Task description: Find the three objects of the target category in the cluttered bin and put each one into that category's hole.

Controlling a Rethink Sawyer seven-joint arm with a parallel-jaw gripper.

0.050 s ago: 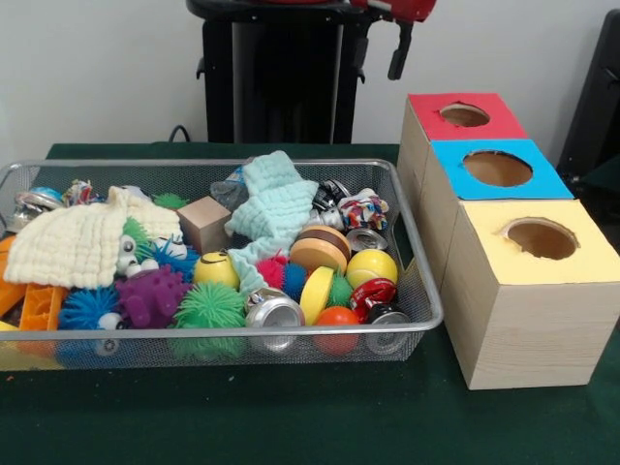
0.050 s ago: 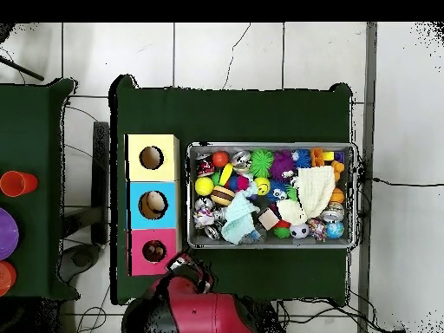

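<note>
A wire mesh bin [image 1: 417, 254] on the green table is full of clutter. A cream cloth [image 1: 82, 242] lies at its left and a mint cloth [image 1: 276, 203] in the middle. Among them are crushed cans [image 1: 273, 312], spiky balls in green [image 1: 208, 308] and purple [image 1: 150, 295], a yellow ball [image 1: 372, 266] and a wooden cube [image 1: 203, 223]. Beside the bin stand three wooden boxes with holes, topped red [image 1: 465, 116], blue [image 1: 496, 169] and yellow [image 1: 538, 240]. My gripper [image 2: 186, 264] is drawn back near the red box [image 2: 154, 251], away from the bin [image 2: 270, 145].
In the overhead view a second dark table at the left holds an orange cup [image 2: 17, 183] and a purple plate [image 2: 7, 232]. Green table surface [image 1: 291, 417] lies in front of the bin and boxes.
</note>
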